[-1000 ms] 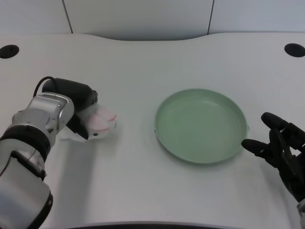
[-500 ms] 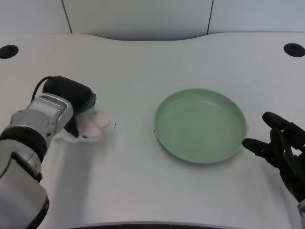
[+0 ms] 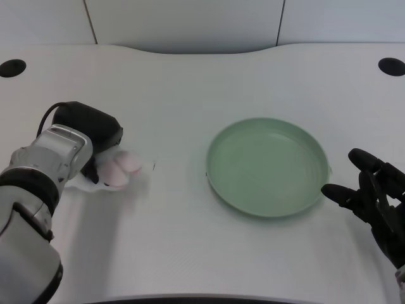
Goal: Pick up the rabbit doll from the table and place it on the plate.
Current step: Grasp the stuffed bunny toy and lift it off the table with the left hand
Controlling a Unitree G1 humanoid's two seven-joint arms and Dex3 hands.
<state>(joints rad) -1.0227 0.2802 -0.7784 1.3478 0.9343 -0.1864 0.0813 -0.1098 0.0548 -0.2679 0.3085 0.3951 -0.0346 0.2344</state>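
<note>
Here, at left of the frame, the left hand (image 3: 95, 136) grasps the rabbit doll (image 3: 119, 170), the plate (image 3: 268, 166) lying well apart to its right.

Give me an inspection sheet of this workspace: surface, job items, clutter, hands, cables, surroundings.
Surface: white table, two dark round holes at its far corners.
Job's things: rabbit doll, white and pink, at the left, partly hidden under the left hand; green plate, right of centre, holds nothing.
Clutter: nothing seen.
Hands: left hand is over the rabbit doll and against it; whether it grips it cannot be told. Right hand at the right edge, fingers spread, holding nothing, beside the plate.
Cables: one black cable looping at the left wrist.
Surroundings: pale wall panels behind the table.
</note>
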